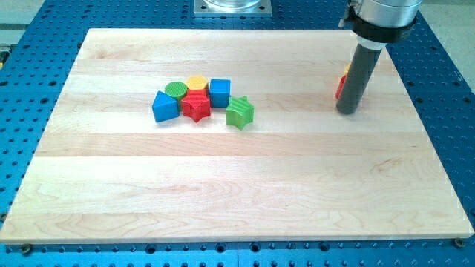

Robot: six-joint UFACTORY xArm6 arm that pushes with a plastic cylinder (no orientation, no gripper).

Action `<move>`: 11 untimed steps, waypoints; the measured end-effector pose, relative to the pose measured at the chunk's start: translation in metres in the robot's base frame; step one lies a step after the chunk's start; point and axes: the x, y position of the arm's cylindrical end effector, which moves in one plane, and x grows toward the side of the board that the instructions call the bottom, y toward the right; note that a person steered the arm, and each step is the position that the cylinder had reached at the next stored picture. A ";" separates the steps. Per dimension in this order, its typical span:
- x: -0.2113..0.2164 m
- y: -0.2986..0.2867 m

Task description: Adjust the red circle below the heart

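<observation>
My tip (pixel 346 111) touches a mostly hidden red block (pixel 340 88) behind the rod.

A tight cluster of 6 blocks sits on the desk (pixel 223 185) left of centre in the view's upper half: blue block (pixel 165 107), green circle (pixel 176 90), yellow block (pixel 197 82), blue cube (pixel 220 92), red star (pixel 196 106) and green star (pixel 240 113); they touch or nearly touch, leaving no lane between them; my tip (pixel 346 111) stands at the view's upper right, well apart from the cluster, with a broad open strip of wood between; the rod hides most of a red block (pixel 340 89) and a yellow block (pixel 346 70) just behind it; the desk's lower half lies open from the view's left edge to its right.
</observation>
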 end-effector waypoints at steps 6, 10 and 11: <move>-0.040 -0.035; -0.049 -0.016; -0.049 -0.016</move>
